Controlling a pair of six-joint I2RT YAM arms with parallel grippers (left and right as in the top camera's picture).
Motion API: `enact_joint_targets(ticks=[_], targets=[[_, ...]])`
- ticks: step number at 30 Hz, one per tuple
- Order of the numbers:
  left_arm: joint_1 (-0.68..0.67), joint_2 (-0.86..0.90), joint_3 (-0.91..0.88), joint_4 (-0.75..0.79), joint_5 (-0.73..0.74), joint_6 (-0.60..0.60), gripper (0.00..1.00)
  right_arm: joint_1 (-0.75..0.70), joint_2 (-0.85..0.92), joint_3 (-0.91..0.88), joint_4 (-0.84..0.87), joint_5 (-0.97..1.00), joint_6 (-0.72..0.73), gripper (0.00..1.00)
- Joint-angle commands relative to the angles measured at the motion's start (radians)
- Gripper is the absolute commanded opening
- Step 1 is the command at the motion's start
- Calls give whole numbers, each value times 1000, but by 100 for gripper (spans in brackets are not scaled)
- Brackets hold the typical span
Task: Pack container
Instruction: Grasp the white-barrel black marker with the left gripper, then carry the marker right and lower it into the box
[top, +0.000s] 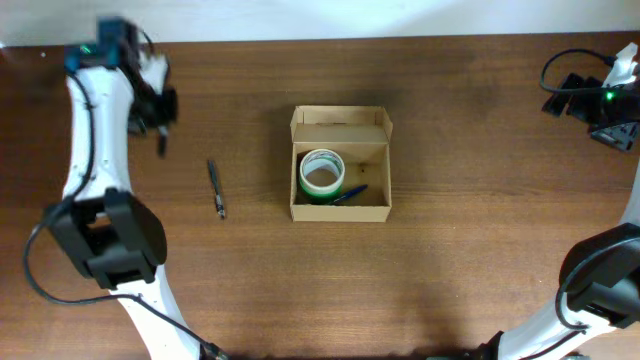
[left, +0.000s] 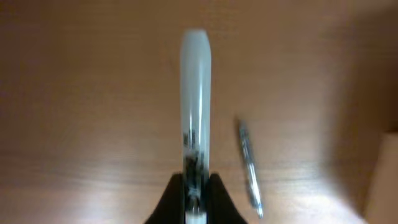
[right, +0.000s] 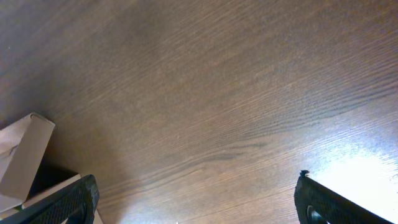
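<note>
The container, a small tan cardboard box (top: 340, 212) with its flap lid open at the back, stands mid-table. Inside lie a green tape roll (top: 321, 174) and a blue pen (top: 349, 194). A slim silver pen (top: 216, 188) lies on the table left of the box; it also shows in the left wrist view (left: 249, 167). My left gripper (top: 158, 112) hovers at the far left, shut on a white tube-shaped marker (left: 195, 93) that sticks out past the fingers (left: 195, 190). My right gripper (top: 572, 98) is open and empty at the far right (right: 196, 202).
The brown wooden table (top: 480, 250) carries everything. The box's side shows at the right edge of the left wrist view (left: 387, 180). Its pale flap shows at the left edge of the right wrist view (right: 22, 155).
</note>
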Motion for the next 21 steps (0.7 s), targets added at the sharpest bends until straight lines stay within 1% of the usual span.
enact_joint_targets(ticks=[1, 3, 5, 7, 8, 13, 15, 16, 18, 21], targets=[[-58, -64, 278, -89, 97, 179, 1, 3, 3, -3, 0, -5, 2, 99], [-114, -67, 400, -153, 169, 308, 1, 3, 3, -3, 1, -5, 2, 99], [-186, -71, 463, -193, 201, 410, 1, 3, 3, -3, 1, -5, 2, 99], [-307, -74, 469, -227, 203, 535, 1, 3, 3, -3, 0, -5, 2, 99], [-350, -72, 455, -238, 203, 577, 2, 3, 3, -3, 0, -4, 2, 99], [-520, -63, 304, -244, 203, 741, 1, 3, 3, -3, 1, -5, 1, 99], [-573, -62, 217, -239, 201, 825, 1, 3, 3, -3, 1, -5, 2, 99], [-621, -62, 125, -227, 185, 882, 2, 3, 3, -3, 1, -5, 2, 99], [-660, -62, 32, -173, 156, 884, 1, 3, 3, -3, 0, -5, 2, 99], [-707, -62, -86, -82, 154, 883, 2, 3, 3, -3, 1, -5, 2, 99]])
